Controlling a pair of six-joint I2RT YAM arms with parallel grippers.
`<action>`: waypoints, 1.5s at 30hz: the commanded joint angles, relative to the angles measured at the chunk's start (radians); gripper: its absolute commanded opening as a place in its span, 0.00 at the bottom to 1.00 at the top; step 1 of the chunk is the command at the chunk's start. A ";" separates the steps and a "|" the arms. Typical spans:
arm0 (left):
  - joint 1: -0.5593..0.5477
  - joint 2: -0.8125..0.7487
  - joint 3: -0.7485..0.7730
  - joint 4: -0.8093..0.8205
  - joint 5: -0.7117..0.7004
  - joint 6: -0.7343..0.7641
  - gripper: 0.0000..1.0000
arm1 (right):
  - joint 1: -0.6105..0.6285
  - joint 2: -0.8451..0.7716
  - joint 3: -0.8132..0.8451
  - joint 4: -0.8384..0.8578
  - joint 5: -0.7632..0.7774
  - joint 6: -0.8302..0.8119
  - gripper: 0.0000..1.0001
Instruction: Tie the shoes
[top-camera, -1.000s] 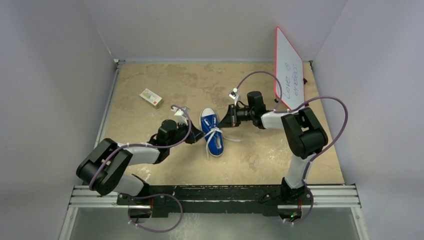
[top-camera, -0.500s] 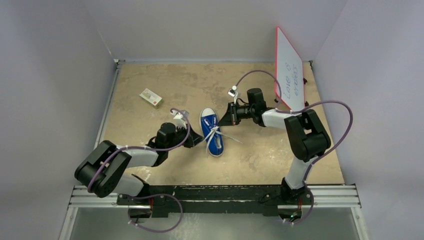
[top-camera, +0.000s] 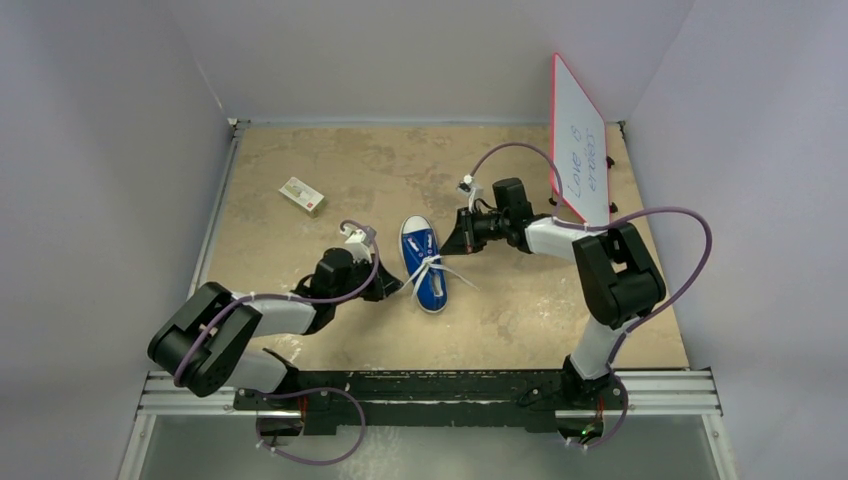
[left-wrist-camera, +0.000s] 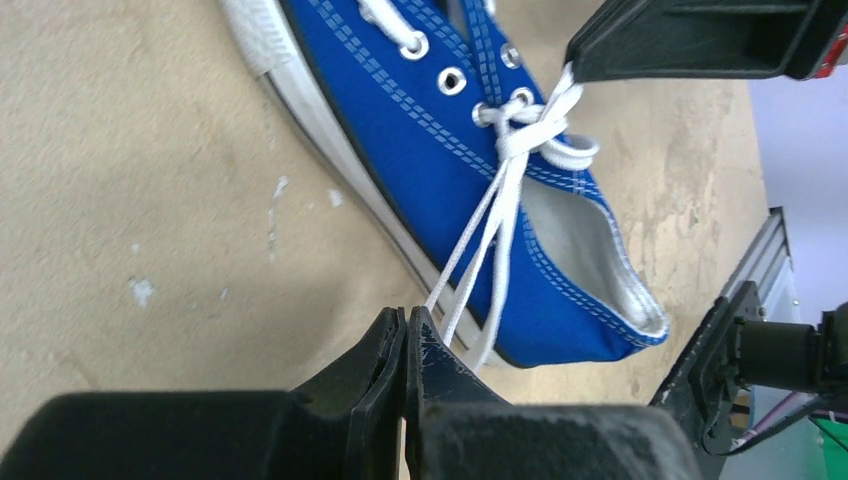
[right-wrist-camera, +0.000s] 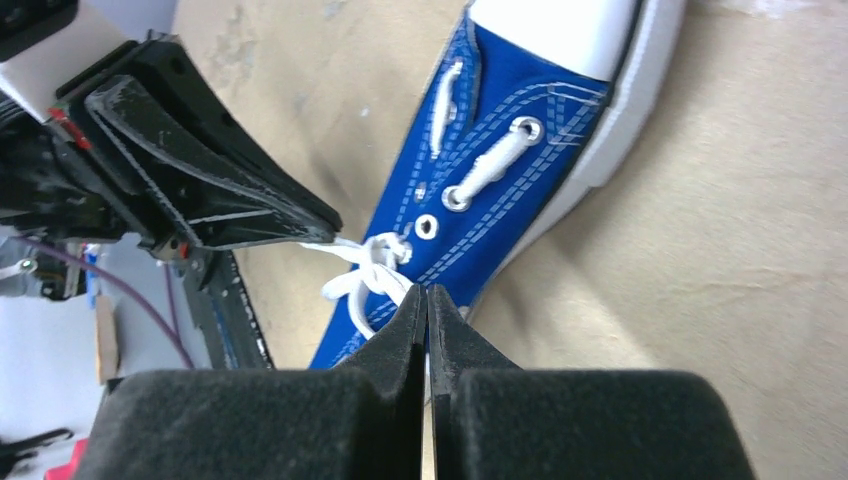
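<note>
Backing toward its base over the last second, the left gripper (top-camera: 393, 287) sits just left of the blue canvas sneaker (top-camera: 424, 262), which lies mid-table (top-camera: 350, 170), white rubber toe cap pointing away. At the left wrist, its black pads clench flat white laces (left-wrist-camera: 497, 205) stretched from the knot. At the right wrist, the right gripper (right-wrist-camera: 427, 300) is pinched on a lace loop beside the stitched upper.

1 small blue canvas sneaker (top-camera: 431, 290), white rubber sole and toe cap. Stands upright on its sole near centre of the top view, toe toward the upper edge. White laces (top-camera: 430, 266) knotted at the top eyelets, strands stretched left and right.
</note>
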 joint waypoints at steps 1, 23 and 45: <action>0.002 -0.036 0.011 -0.105 -0.067 0.002 0.00 | -0.044 -0.015 0.032 -0.059 0.124 -0.057 0.00; 0.003 0.046 0.089 -0.138 -0.008 -0.002 0.00 | -0.071 0.021 0.192 -0.321 -0.092 -0.081 0.33; 0.003 0.049 0.099 -0.130 0.034 0.027 0.00 | 0.025 0.161 0.299 -0.329 -0.173 -0.132 0.50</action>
